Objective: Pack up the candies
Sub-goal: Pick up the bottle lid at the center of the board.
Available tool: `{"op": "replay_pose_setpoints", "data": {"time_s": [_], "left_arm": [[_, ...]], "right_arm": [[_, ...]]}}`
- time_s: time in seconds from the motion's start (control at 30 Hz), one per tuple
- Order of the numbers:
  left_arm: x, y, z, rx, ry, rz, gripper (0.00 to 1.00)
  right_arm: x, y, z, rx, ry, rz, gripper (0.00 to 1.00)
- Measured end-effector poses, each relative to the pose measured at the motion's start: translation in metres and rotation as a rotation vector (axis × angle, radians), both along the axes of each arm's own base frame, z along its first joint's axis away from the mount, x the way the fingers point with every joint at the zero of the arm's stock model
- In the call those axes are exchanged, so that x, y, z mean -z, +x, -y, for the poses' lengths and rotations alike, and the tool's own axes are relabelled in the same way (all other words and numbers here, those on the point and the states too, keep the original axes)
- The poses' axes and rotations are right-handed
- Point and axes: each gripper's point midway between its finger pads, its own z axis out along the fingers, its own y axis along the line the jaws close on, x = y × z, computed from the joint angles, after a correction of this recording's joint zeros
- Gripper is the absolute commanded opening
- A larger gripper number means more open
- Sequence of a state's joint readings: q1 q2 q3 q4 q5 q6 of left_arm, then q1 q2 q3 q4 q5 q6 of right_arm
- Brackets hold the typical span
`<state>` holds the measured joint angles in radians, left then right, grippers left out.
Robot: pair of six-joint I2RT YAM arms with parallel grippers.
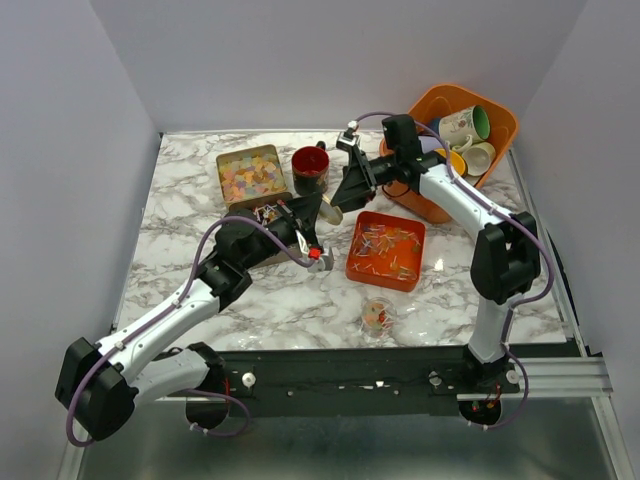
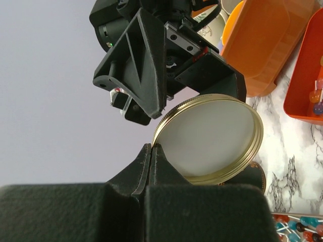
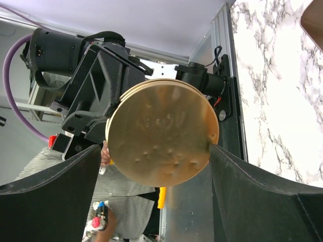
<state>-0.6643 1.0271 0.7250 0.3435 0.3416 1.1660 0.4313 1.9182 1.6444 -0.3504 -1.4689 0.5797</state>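
Note:
My left gripper (image 1: pixel 318 216) (image 2: pixel 151 146) is shut on the rim of a gold jar lid (image 2: pixel 209 138), held on edge above the table; the lid also shows in the top view (image 1: pixel 331 212). My right gripper (image 1: pixel 346 190) (image 3: pixel 156 151) is open with its fingers either side of the lid (image 3: pixel 161 131); the right finger (image 3: pixel 237 176) touches its edge. Candies lie in an orange tray (image 1: pixel 353 262), a gold tin (image 1: pixel 250 175) and a small clear cup (image 1: pixel 377 316). A dark red mug (image 1: pixel 310 165) stands behind the grippers.
An orange basket (image 1: pixel 500 125) with several mugs stands at the back right, under my right arm. The orange tray's corner (image 2: pixel 303 75) and loose candies (image 2: pixel 298 224) show in the left wrist view. White walls close in the table.

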Motion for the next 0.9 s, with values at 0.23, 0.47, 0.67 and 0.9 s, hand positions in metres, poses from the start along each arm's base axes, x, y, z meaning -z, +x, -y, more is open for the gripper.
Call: {"op": "replay_pose_setpoints", "data": {"time_s": [0.23, 0.47, 0.67, 0.9], "left_arm": [[-0.004, -0.001, 0.002, 0.003, -0.006, 0.018, 0.0], [-0.006, -0.001, 0.004, 0.002, -0.009, 0.028, 0.0], [-0.008, -0.003, 0.006, 0.004, -0.016, 0.035, 0.0], [-0.011, -0.003, 0.007, -0.004, -0.026, 0.044, 0.0]], "right_arm": [[0.002, -0.002, 0.0, -0.003, -0.011, -0.038, 0.82], [-0.001, -0.003, -0.002, -0.012, -0.008, -0.047, 0.91], [-0.002, -0.004, -0.002, -0.014, -0.014, -0.071, 0.92], [-0.004, -0.004, -0.002, -0.014, -0.022, -0.098, 0.93]]}}
